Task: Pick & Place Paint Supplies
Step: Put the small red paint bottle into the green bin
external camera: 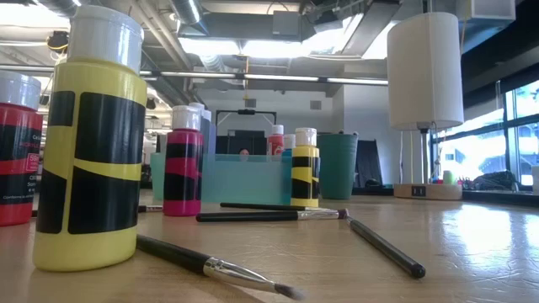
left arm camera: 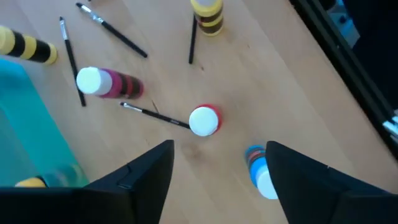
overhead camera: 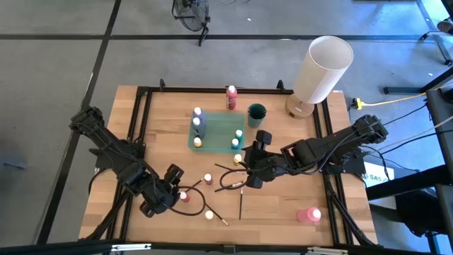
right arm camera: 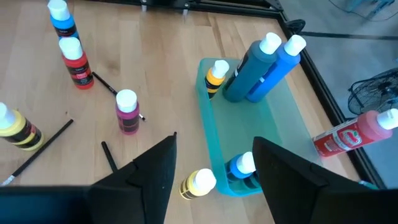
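Small white-capped paint bottles stand on the wooden table: red (left arm camera: 204,120), pink (left arm camera: 109,83), yellow (left arm camera: 207,15) and blue (left arm camera: 256,169). Thin dark brushes (left arm camera: 155,115) lie among them. My left gripper (left arm camera: 219,149) hangs open above the red and blue bottles. The blue one stands just below one finger, and I see no touch. My right gripper (right arm camera: 214,180) is open above the near end of the teal tray (right arm camera: 273,121). That tray holds two tall blue bottles (right arm camera: 264,68), a yellow one (right arm camera: 216,76) and a small blue one (right arm camera: 241,167). Another yellow bottle (right arm camera: 199,182) stands just outside the tray.
A tall red bottle (overhead camera: 231,96) and a green cup (overhead camera: 256,113) stand beyond the tray. The big white cylinder (overhead camera: 322,69) is at the far right corner. A pink bottle (overhead camera: 309,214) stands near the right front. A black frame (overhead camera: 141,127) borders the table.
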